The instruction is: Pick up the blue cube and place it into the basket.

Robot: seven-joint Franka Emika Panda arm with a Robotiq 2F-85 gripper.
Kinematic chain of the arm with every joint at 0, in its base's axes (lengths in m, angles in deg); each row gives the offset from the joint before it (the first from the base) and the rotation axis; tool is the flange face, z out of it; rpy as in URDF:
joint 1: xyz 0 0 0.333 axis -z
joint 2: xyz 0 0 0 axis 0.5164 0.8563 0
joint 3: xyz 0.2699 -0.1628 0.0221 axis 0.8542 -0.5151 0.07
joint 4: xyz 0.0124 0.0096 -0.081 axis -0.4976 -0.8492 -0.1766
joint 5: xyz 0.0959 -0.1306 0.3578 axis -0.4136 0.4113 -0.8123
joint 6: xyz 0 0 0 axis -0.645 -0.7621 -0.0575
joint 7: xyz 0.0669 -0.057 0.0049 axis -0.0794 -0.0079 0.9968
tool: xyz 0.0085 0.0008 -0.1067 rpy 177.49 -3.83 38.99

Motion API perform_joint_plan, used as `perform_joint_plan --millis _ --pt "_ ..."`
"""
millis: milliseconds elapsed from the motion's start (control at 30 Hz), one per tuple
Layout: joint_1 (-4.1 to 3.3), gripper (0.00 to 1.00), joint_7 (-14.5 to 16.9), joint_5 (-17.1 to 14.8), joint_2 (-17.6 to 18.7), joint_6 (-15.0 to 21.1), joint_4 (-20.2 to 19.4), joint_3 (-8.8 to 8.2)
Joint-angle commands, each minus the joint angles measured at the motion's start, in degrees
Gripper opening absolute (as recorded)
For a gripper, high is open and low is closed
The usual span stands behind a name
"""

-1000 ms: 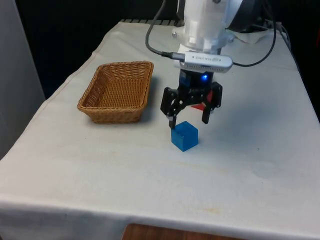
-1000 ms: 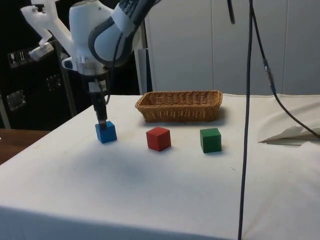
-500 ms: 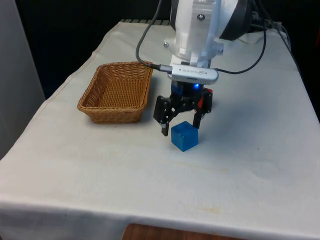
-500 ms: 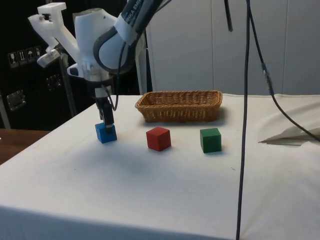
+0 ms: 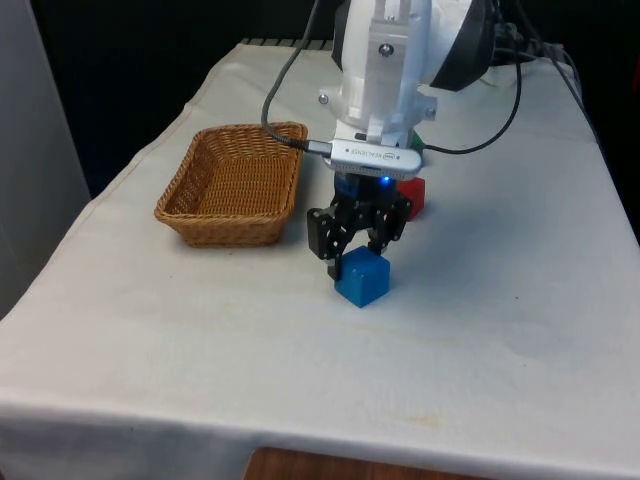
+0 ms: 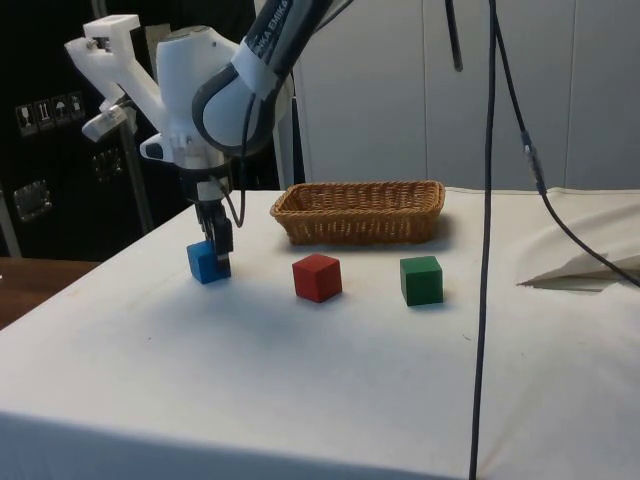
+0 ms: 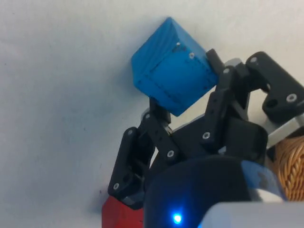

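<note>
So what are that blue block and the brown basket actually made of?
The blue cube looks like painted wood or hard plastic: flat matte faces, crisp edges, and faint lines like grain in the wrist view, though I can't say for certain. The basket looks like woven wicker or rattan: tan strands interlaced in its walls and a braided rim.

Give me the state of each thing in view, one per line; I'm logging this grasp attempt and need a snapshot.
gripper: low at the blue cube, jaws nearly shut.
blue cube: resting on the cloth at the fingertips, not in the basket.
basket: upright, nothing in it.
red cube: resting on the cloth, untouched.
green cube: resting on the cloth, untouched.
</note>
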Motion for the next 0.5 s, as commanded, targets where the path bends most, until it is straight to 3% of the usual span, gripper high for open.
perform_joint_plan --millis 0,33,67,467 --pt "0.29 0.07 0.5 -0.1 0.4 0.6 0.2 0.23" --pt "0.0 0.07 0.1 0.0 0.0 0.0 0.0 0.0" --pt "0.29 0.07 0.5 -0.1 0.5 0.6 0.2 0.23" --pt "0.06 0.07 0.3 0.0 0.2 0.2 0.1 0.06"
